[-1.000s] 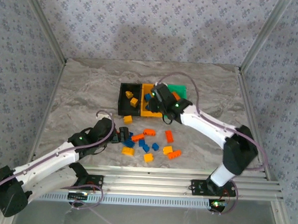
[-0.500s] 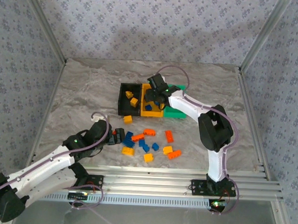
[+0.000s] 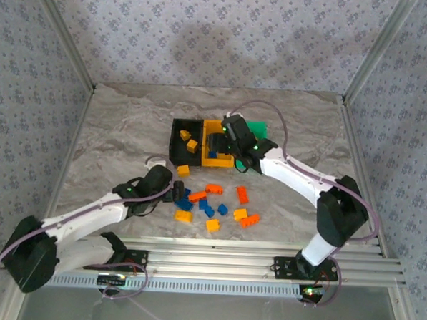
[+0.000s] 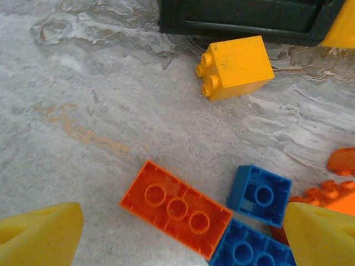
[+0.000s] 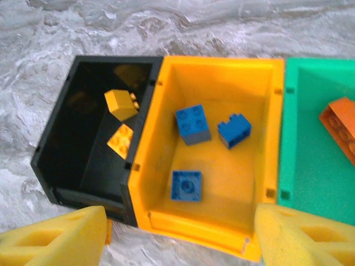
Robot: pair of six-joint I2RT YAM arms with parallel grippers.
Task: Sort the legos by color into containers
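Jaws spread, the left gripper [image 4: 180,235] is straddling a red-orange brick [image 4: 176,209] among the loose legos [image 3: 209,211], apparently lining up a pick, while the right gripper [image 5: 177,238], less widely spread and empty, is hanging over the yellow-orange bin [image 5: 145,138] collecting blue bricks [image 5: 192,123].

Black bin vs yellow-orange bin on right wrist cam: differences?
Contents: the black bin holds two yellow bricks, the yellow-orange bin three blue bricks. Place: the black bin ends the row, the yellow-orange bin sits mid-row against the green bin. Both are open rectangular bins, joined side by side.
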